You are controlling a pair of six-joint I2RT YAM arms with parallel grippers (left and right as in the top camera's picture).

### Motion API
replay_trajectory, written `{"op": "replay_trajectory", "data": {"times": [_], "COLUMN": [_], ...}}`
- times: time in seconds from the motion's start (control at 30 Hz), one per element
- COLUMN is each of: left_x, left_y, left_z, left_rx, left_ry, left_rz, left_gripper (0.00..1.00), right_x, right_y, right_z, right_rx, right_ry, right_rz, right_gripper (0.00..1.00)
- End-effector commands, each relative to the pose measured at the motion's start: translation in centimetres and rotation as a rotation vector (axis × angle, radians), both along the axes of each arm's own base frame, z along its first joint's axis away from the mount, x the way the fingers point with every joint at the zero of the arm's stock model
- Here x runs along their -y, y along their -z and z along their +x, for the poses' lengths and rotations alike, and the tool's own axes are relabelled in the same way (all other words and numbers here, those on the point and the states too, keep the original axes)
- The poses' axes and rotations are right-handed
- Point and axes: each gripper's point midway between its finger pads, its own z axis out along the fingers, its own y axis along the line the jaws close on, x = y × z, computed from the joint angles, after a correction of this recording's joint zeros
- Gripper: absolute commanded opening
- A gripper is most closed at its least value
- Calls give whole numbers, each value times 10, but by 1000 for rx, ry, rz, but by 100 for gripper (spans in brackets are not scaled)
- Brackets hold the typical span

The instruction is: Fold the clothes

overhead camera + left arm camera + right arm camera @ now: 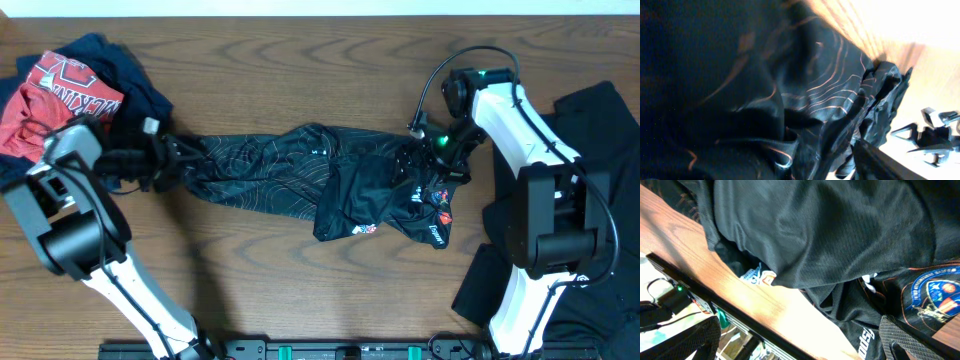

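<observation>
Overhead, at jersey ends: left pincer grip unclear; right pincer spread; right wrist shows badge.

**A:** What colour is the jersey in the middle?

**B:** Black, printed in parts with thin contour lines. They look pale from overhead and coppery in the left wrist view. Its small logos are red, white and blue, and one round badge is blue.

**A:** And the rest?

**B:** At far left, a red shirt with white lettering and a navy garment. At right, plain black clothes. The tabletop is brown wood grain, and the arms are white and black.
</observation>
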Motion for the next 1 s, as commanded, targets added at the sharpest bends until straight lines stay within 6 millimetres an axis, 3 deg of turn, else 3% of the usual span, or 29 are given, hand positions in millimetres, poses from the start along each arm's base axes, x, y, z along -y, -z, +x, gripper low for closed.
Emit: {"op": "replay_trajectory", "data": {"times": [0.0,0.2,0.23,0.57,0.7,0.97], "left_x": [20,28,27,22,13,10], "left_y": [39,40,41,34,28,-39], "left_z": [-16,-10,-9,-4,-4,11], "left_rx": [-88,-99,-109,-127,-148,-9], "left_ry": [97,88,73,19,-1,-9], "left_rz": [56,61,59,68,154,353], "left_gripper": [57,10,6,6,6,6], "right_x": [-3,-2,-3,-3,-3,-3], "right_y": [-21,-31,-32,-34,-34,-34], "right_z": [12,15,16,17,17,19], "right_rx": [67,75,78,84,85,94], "right_ry": [-3,-7,-7,-7,-8,-7], "right_rz": [35,33,33,34,34,35], "right_gripper": [99,99,99,99,99,99]}}
